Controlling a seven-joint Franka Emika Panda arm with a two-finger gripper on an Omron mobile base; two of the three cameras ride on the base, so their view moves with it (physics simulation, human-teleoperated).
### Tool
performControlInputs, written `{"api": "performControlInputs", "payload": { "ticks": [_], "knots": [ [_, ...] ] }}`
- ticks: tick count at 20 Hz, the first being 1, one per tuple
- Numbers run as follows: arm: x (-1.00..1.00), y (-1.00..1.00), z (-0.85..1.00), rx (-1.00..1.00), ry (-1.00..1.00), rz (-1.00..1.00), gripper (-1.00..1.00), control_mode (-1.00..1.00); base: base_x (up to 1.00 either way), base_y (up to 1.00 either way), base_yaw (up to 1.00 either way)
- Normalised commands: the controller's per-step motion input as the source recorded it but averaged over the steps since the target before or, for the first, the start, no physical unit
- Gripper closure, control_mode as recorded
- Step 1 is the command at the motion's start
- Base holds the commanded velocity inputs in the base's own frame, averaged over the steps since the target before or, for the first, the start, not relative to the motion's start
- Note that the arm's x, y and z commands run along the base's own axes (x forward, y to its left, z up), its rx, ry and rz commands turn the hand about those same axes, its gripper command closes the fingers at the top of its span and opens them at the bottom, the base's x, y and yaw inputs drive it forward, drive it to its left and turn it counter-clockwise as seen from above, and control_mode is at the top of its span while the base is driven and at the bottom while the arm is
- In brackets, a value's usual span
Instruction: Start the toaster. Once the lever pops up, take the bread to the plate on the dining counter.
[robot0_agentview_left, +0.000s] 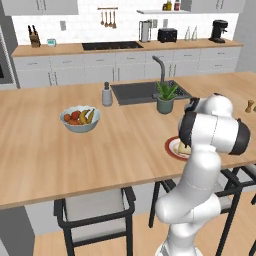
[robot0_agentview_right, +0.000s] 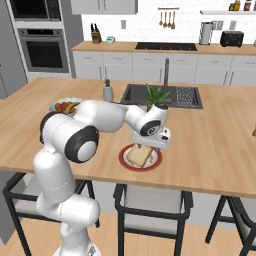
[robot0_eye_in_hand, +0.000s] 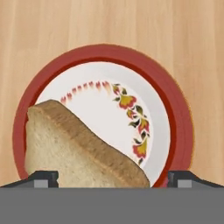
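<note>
Hovering just above the plate (robot0_agentview_left: 171, 148) on the dining counter (robot0_agentview_left: 45, 160), the gripper (robot0_agentview_right: 148, 143) is seen w/ jaws spread wide, nothing held. Right base: bread (robot0_agentview_right: 141, 157) lies tilted below it. Hand cam: fingertips (robot0_eye_in_hand: 41, 178) flank the slice; a straight lift is advised, avoiding crust contact.

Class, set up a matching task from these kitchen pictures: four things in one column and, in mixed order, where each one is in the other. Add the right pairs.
Things
1. bread
2. toaster
3. fruit bowl
4. potted plant

Places
A. beside the sink on the dining counter
B. on the red-rimmed plate
C. on the far wall counter
D. on the dining counter, left of the sink in the left base view

Pairs: 1-B, 2-C, 3-D, 4-A
</note>
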Motion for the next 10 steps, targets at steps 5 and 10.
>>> {"api": "performControlInputs", "payload": {
  "ticks": [5, 10],
  "knots": [
    [0.04, 0.00, 0.00, -0.13, 0.00, -0.03, -1.00, -1.00, 0.00, 0.00, 0.00],
    [0.12, 0.01, 0.00, -0.23, -0.03, -0.11, -1.00, -1.00, 0.00, 0.00, 0.00]
  ]
}}
